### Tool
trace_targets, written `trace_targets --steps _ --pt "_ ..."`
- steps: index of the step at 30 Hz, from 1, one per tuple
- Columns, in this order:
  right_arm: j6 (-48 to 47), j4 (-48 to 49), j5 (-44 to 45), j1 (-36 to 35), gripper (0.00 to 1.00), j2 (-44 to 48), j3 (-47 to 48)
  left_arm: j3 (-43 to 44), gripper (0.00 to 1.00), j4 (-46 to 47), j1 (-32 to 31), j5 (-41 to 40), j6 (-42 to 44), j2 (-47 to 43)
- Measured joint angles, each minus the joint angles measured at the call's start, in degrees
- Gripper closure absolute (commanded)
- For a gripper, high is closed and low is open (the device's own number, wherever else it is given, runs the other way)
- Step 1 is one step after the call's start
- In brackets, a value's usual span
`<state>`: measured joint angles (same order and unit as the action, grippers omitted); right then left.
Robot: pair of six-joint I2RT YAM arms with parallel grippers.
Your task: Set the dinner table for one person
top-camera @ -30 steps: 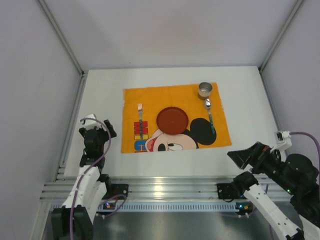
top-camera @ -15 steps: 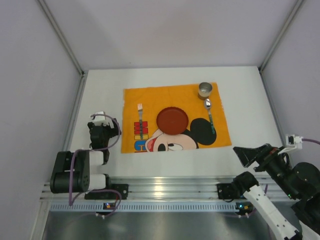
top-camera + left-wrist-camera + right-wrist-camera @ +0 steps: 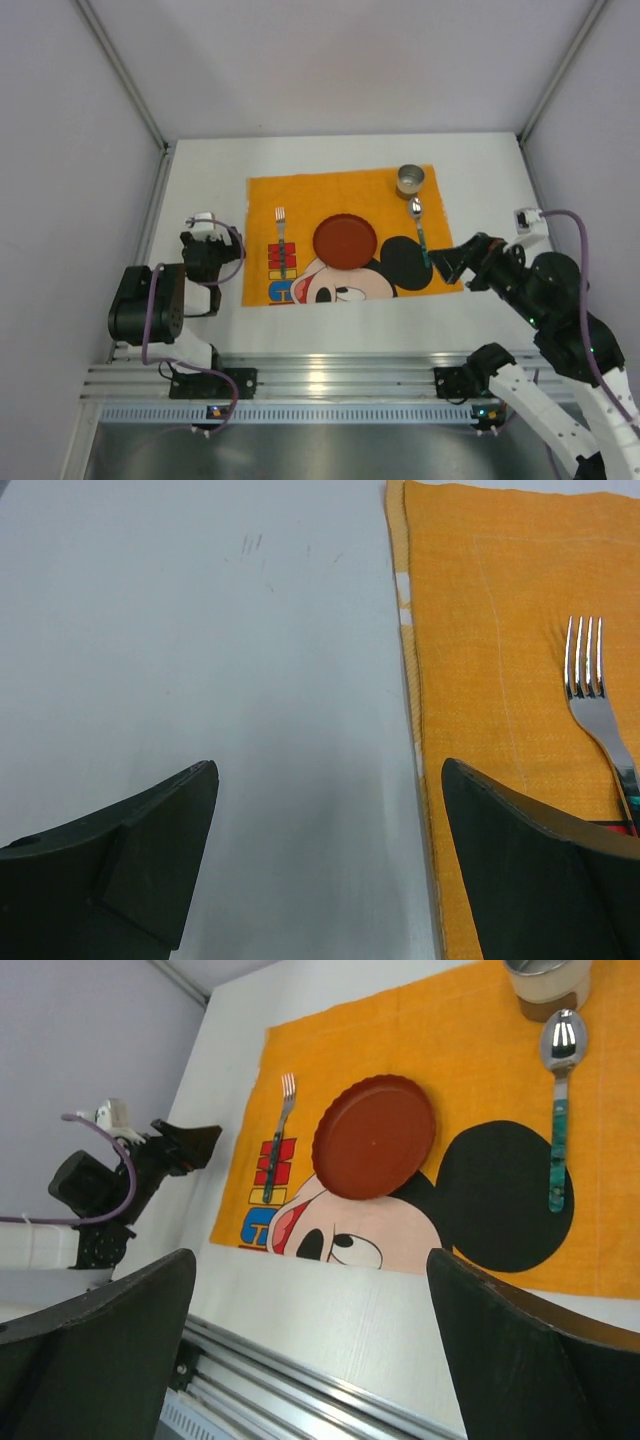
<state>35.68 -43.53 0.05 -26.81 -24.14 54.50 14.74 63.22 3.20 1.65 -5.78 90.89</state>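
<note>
Top external | large matte white dinner table [image 3: 200, 170] fills mid-frame | left gripper [image 3: 210, 252] lower left, jaws spread, empty | silver metal fork [image 3: 281, 238] just right, long axis up-frame, left arm nearer | right gripper [image 3: 448, 263] right, spread, empty

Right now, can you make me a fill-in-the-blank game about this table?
The fork lies on the ____ side of the plate.
The cup stands on the ____ cloth.
The spoon lies on the ____ side of the plate.
The left pincer and the right pincer are both ____, holding nothing.
Missing words: left, orange, right, open.
</note>
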Motion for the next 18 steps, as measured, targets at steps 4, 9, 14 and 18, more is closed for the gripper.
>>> trace_targets --steps 4,9,14,18 --pt "-3.80 5.81 -4.87 -0.02 0.00 -9.27 0.33 0.17 0.02 0.04 -0.26 0.00 0.04 0.00" --pt "-11.52 9.11 -8.17 -2.67 0.00 -23.17 7.39 0.17 0.01 0.04 -0.31 0.00 0.15 0.00" --pt "-21.68 9.25 -0.57 -19.89 0.00 -34.34 18.01 0.20 0.02 0.04 -0.31 -0.02 0.20 0.00" --pt "-28.28 8.33 8.63 -36.15 0.00 -42.47 26.10 0.28 0.01 0.02 -0.37 -0.02 0.24 0.00"
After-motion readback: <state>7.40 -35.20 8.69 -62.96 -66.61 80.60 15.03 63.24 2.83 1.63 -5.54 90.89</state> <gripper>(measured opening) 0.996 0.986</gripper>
